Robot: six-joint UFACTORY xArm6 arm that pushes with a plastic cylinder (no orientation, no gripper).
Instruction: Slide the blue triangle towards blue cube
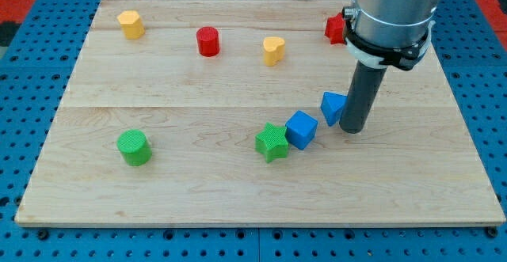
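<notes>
my tip (352, 130) touching blue triangle (333, 106), near blue cube (301, 129)

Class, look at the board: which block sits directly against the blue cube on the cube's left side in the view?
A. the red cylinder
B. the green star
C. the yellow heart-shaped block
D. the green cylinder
B: the green star sits right against the blue cube on the view's left; the blue triangle lies to the cube's upper right, beside my tip.
</notes>
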